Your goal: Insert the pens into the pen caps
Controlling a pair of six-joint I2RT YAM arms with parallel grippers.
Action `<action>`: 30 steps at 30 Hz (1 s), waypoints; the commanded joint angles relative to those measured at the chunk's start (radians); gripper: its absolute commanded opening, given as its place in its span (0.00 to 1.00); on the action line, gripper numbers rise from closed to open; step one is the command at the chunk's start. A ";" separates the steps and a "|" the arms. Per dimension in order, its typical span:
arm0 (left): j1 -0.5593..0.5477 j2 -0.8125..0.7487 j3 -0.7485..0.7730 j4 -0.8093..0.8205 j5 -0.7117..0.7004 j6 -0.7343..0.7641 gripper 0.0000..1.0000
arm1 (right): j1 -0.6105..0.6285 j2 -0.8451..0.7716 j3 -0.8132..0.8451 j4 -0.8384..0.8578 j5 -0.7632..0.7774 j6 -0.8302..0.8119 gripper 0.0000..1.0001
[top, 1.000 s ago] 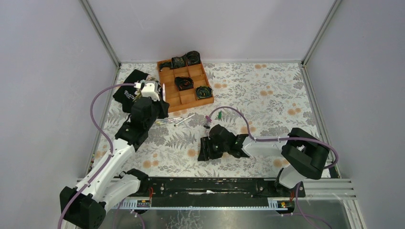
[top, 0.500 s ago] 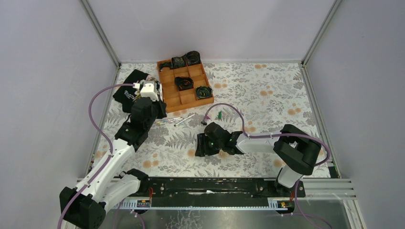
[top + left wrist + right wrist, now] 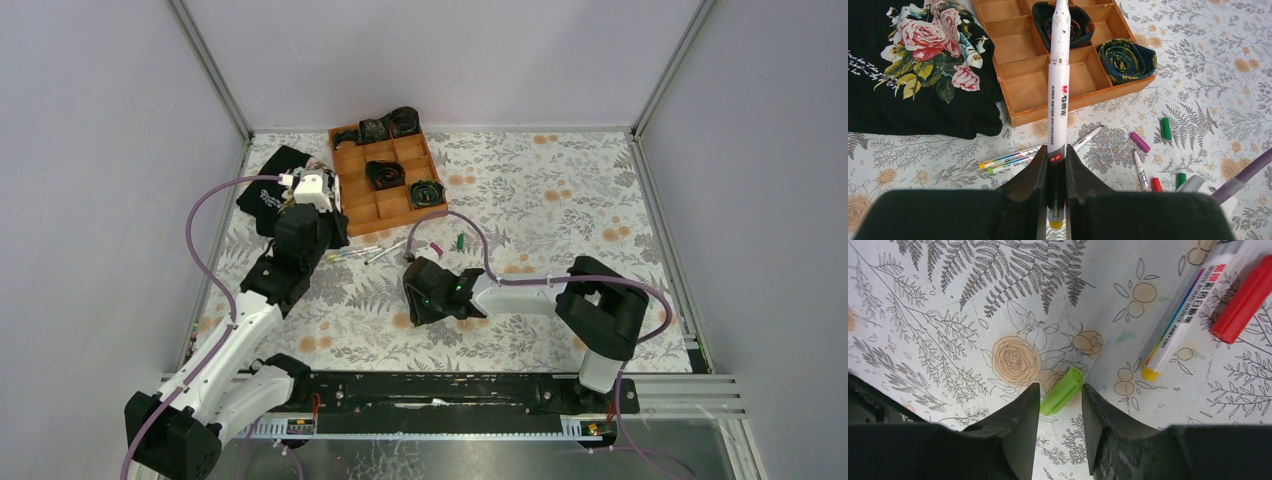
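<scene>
My left gripper [image 3: 1057, 165] is shut on a white pen [image 3: 1059, 85] with a yellow end, held above the table and pointing at the tray. Two pens [image 3: 1008, 159] lie side by side, a third [image 3: 1087, 138] and a fourth [image 3: 1140, 170] lie nearby. Magenta [image 3: 1139, 142], dark green [image 3: 1166, 128], red [image 3: 1157, 184] and green [image 3: 1180, 179] caps lie loose. My right gripper [image 3: 1060, 395] is open low over the table, a lime green cap [image 3: 1062, 391] lying slantwise between its fingertips. A pen [image 3: 1178, 325] and a red cap [image 3: 1243, 302] lie just beyond.
A wooden tray [image 3: 437, 212] with black coiled items stands at the back. A black flowered cloth [image 3: 913, 65] lies to its left. In the top view the left gripper [image 3: 330, 222] is by the tray's left edge and the right gripper [image 3: 418, 300] is mid-table.
My right arm has shifted a little to the left, turning its gripper and bringing it slightly lower. The left arm and its pen have not moved.
</scene>
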 commanded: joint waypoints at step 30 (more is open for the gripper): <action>0.002 -0.070 -0.062 0.214 0.473 -0.068 0.00 | -0.100 -0.187 0.208 -0.297 0.216 -0.060 0.00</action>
